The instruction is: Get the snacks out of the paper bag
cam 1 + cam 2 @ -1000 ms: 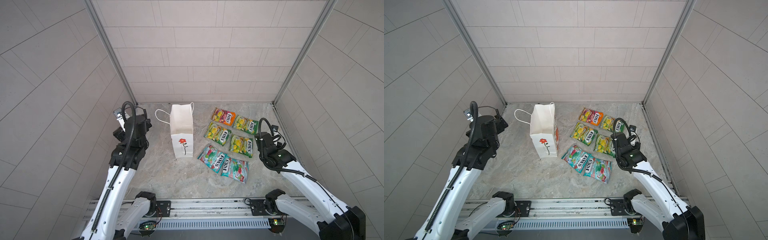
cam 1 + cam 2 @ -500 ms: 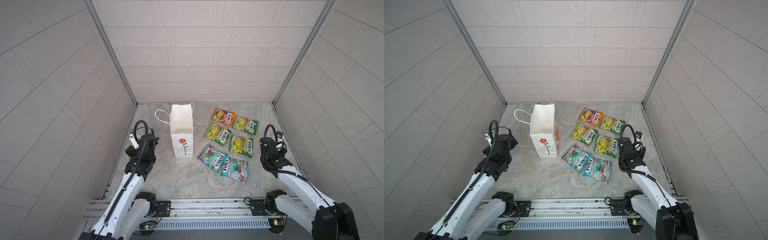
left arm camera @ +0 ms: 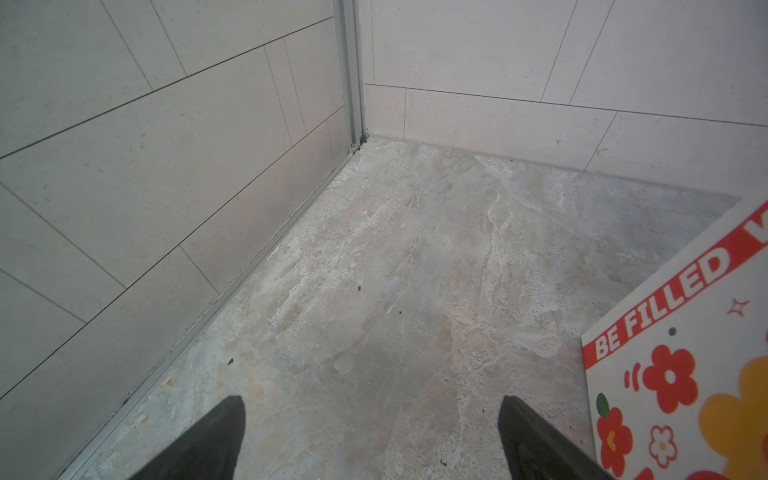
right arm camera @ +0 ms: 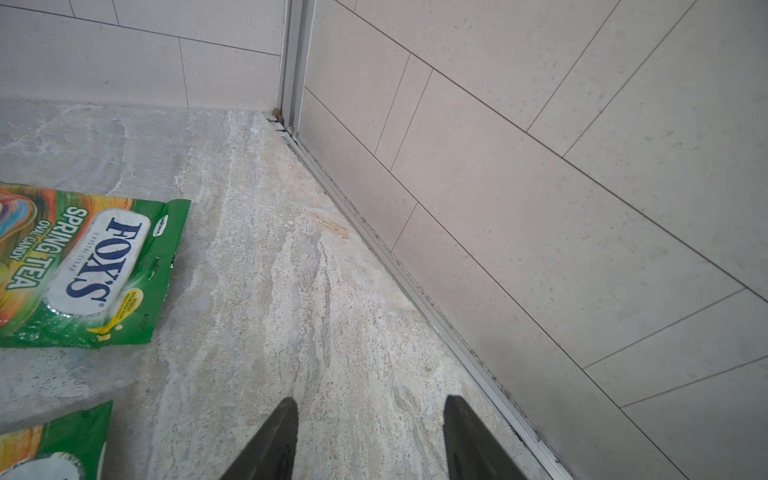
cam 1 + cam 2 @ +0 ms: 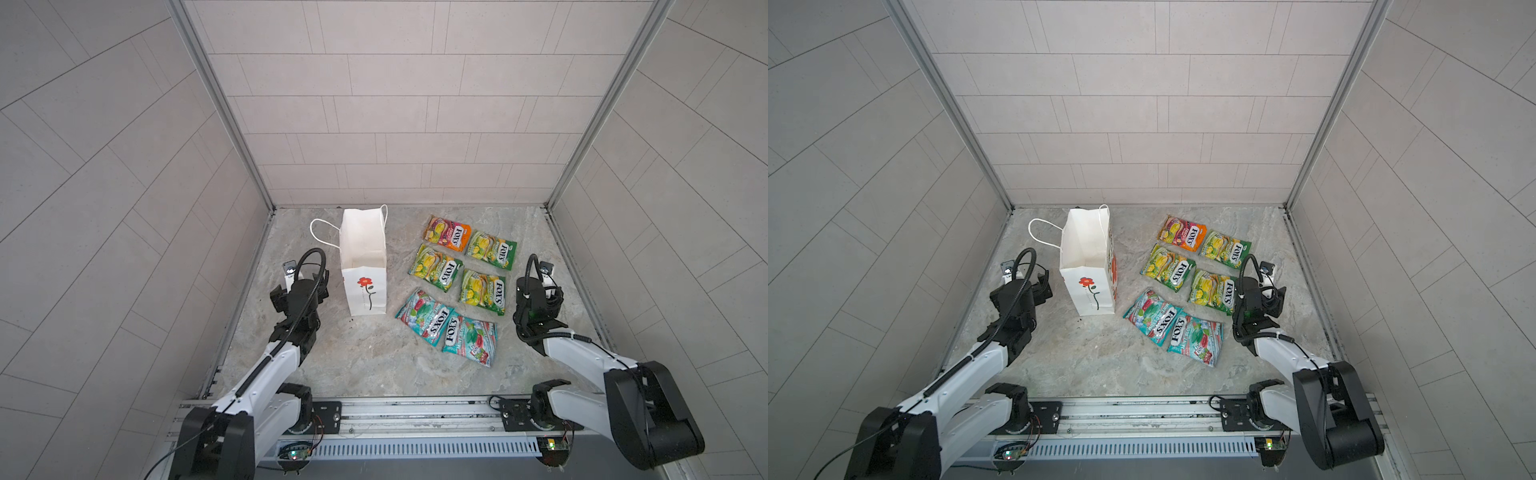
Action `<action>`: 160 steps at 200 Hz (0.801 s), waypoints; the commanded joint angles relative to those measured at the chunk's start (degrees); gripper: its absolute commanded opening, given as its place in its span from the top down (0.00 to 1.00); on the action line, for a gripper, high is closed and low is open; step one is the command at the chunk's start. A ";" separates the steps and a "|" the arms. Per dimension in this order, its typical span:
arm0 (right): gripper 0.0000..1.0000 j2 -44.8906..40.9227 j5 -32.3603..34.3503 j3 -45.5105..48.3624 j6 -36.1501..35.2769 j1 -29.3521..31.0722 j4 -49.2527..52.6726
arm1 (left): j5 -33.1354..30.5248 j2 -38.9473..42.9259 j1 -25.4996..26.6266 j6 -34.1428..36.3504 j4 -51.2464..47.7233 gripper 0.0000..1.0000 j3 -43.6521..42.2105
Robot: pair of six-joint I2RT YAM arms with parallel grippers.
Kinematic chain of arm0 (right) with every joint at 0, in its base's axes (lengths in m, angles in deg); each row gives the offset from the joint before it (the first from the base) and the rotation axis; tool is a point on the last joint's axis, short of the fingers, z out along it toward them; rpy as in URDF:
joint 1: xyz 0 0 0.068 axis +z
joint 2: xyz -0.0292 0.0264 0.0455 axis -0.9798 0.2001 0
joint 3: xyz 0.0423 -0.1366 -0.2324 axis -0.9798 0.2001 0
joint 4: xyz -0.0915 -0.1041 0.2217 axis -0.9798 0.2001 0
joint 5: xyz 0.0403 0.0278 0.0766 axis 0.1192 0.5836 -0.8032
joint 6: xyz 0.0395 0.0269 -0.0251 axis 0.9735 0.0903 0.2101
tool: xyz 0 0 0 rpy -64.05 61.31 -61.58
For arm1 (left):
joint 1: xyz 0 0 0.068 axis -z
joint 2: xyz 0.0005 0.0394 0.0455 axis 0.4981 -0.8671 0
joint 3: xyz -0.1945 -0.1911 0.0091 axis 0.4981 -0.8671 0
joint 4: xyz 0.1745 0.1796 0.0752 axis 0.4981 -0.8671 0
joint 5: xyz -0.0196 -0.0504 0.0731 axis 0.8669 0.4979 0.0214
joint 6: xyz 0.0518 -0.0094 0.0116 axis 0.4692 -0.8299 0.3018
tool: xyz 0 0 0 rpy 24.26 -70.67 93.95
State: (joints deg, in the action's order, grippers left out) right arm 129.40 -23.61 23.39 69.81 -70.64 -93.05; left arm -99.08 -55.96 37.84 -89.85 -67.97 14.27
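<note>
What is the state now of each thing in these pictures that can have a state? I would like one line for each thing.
paper bag: upright, top open, no packet seen inside.
orange packet: lying flat, out of the bag.
green-and-yellow packets: lying flat, out of the bag.
teal packets: lying flat, side by side, out of the bag.
left tool: open, empty.
right tool: open, empty.

Pale tiled walls point(image 5: 415, 104), aluminium corner posts point(image 5: 224, 108), marbled grey stone floor point(image 5: 374, 361), even light.

Grey marbled tabletop point(image 5: 374, 365), pale tiled walls point(image 5: 395, 104), metal corner posts point(image 5: 222, 104), mounting rail along the near edge point(image 5: 415, 409)
</note>
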 commanded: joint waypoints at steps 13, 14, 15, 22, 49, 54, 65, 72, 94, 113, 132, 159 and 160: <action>0.35 4.19 1.24 0.15 -4.00 -0.36 -9.92 | 2.32 -6.79 -0.98 6.70 16.18 0.00 -2.32; 0.35 4.39 1.22 0.21 -4.05 -0.35 -10.18 | 2.40 -7.04 -0.96 6.75 16.62 0.00 -2.41; 0.34 4.58 1.16 0.19 -4.11 -0.44 -10.32 | 2.49 -7.29 -0.99 6.86 17.01 0.00 -2.45; 0.33 5.88 0.70 0.20 -5.04 -0.44 -12.01 | 3.12 -8.80 -1.15 7.40 19.35 0.00 -2.76; 0.30 9.07 -1.02 -0.35 -6.57 -0.46 -15.63 | 3.33 -13.43 -1.55 7.66 23.47 0.00 -2.76; 0.30 9.50 -1.41 -0.56 -6.74 -0.44 -15.97 | 3.43 -14.57 -1.76 7.61 24.58 0.00 -2.76; 0.29 10.14 -2.17 -0.89 -6.89 -0.52 -16.23 | 3.65 -17.51 -2.07 8.03 28.50 0.00 -2.76; 0.29 10.48 -2.67 -1.10 -6.99 -0.56 -16.40 | 4.04 -19.11 -2.15 8.90 31.81 0.00 -2.76; 0.29 10.84 -5.35 -0.47 -7.18 -1.03 -19.04 | 8.20 -23.43 -3.59 8.14 37.09 0.00 -4.17; 0.28 10.77 -8.67 0.58 -6.72 -2.08 -21.24 | 11.43 -26.59 -4.36 8.09 40.67 0.00 -4.12; 0.28 10.49 -11.23 0.27 -6.27 -2.85 -20.08 | 13.31 -28.19 -5.02 7.82 41.55 0.00 -4.06; 0.27 10.06 -14.12 0.43 -5.90 -3.81 -19.59 | 16.27 -31.76 -5.99 7.80 45.97 0.00 -4.58; 0.27 10.01 -14.29 0.43 -5.92 -3.83 -19.59 | 16.32 -31.92 -5.97 7.82 46.10 0.00 -4.60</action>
State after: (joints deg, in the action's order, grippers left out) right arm 140.09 -34.06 23.35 63.99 -73.70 -111.65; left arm -87.00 -85.23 32.77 -82.10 -29.59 10.51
